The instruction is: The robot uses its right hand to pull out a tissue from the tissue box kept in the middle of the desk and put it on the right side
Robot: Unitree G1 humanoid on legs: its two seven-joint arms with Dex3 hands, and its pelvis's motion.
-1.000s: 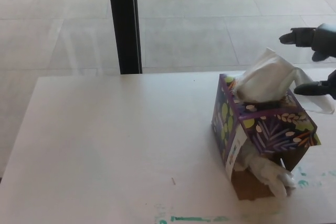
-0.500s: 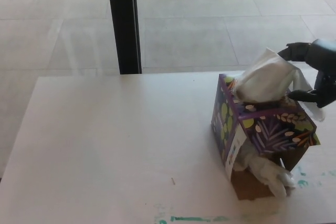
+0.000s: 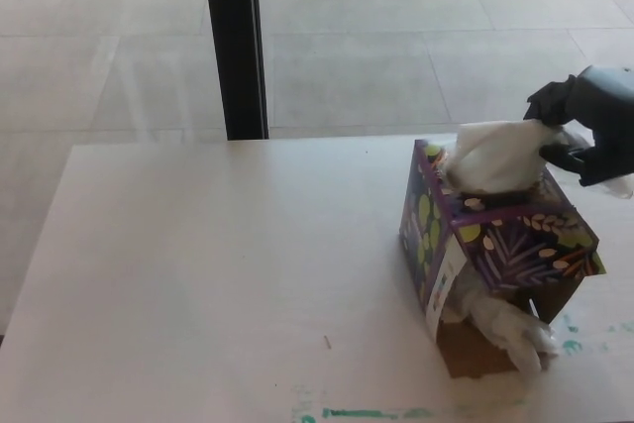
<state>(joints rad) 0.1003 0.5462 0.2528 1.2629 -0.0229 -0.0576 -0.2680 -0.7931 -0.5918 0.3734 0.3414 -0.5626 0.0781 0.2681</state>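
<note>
A purple cube tissue box (image 3: 495, 240) with leaf patterns stands on the right part of the white desk (image 3: 228, 274). Its front flap is torn open and crumpled tissue (image 3: 505, 326) spills out low at the front. A white tissue (image 3: 495, 156) sticks up from the top slot. My right hand (image 3: 586, 126), black, comes in from the right edge and is closed on the tissue's right end, just above the box's top right corner. The left hand does not show.
A black vertical post (image 3: 234, 42) stands behind the desk's far edge, with tiled floor beyond. Green marks (image 3: 362, 411) line the desk's near edge. The desk's left and middle lie to the left of the box.
My right hand closed its fingers on the tissue's right end. The tissue's raised tip is now pressed down and bunched. The box stayed put.
</note>
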